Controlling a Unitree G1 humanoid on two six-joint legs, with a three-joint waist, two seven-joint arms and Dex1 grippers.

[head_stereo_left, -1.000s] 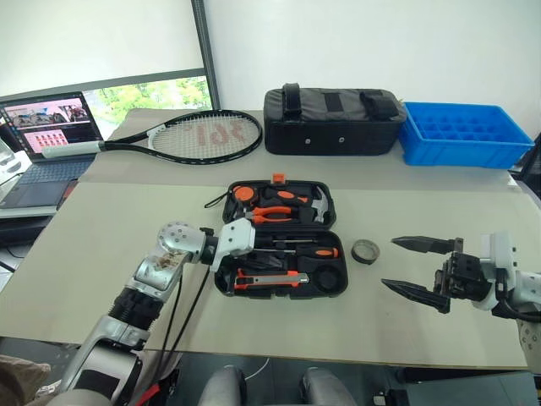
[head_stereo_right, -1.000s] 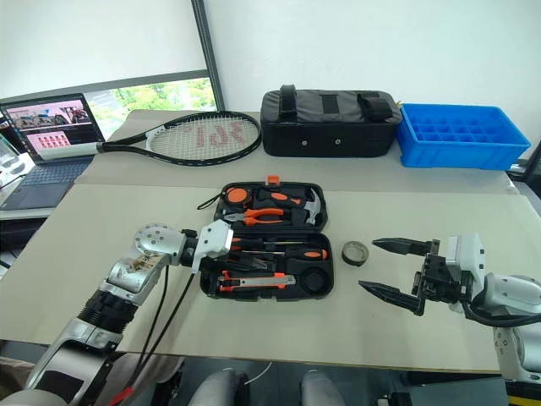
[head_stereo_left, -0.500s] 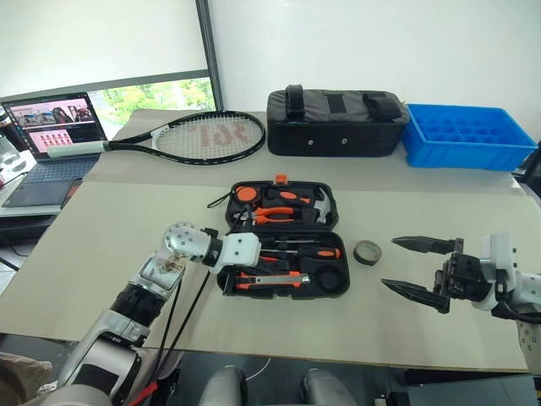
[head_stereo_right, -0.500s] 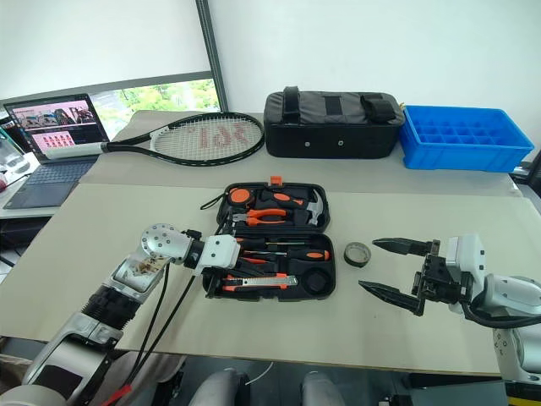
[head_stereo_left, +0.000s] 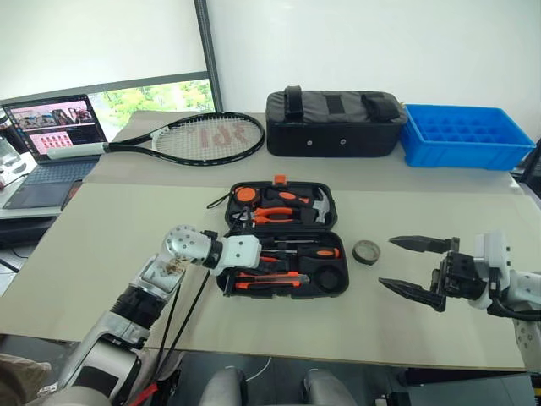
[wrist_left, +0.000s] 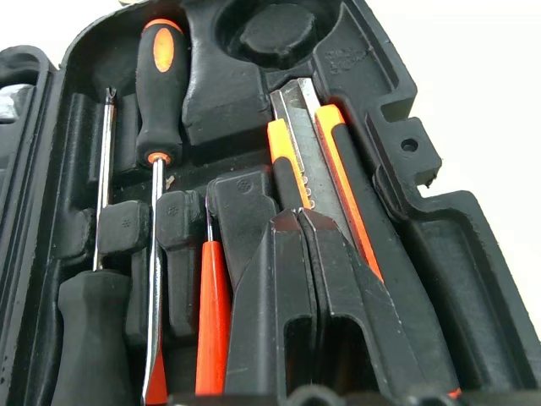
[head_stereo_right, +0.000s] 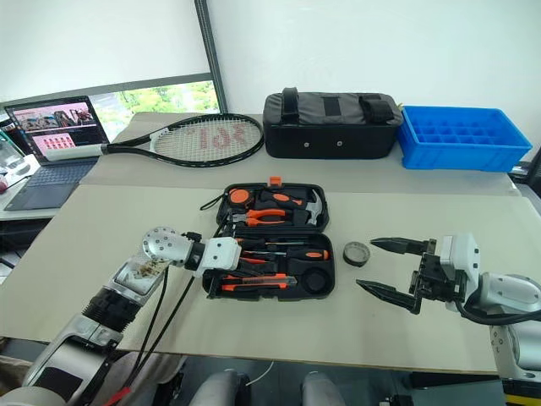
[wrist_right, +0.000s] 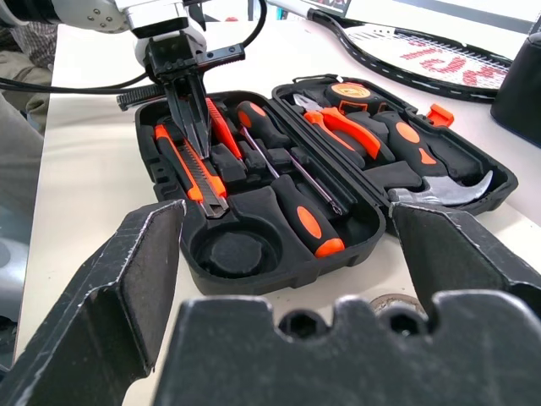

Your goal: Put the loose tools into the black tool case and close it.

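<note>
The black tool case lies open mid-counter as it did a second ago, while the left hand, fingers pressed together and empty, has come down onto the near tray, its fingertips at the utility knife, apparently seating it. The small tape roll remains loose just right of the case, and its round slot looks vacant. The right hand hovers wide open near the roll, with bare counter around it and the counter's near edge close behind.

The tool case lies open mid-table, tools in its slots. The tape roll sits just right of it. Along the far edge: racket, bag, tray at the right corner.
</note>
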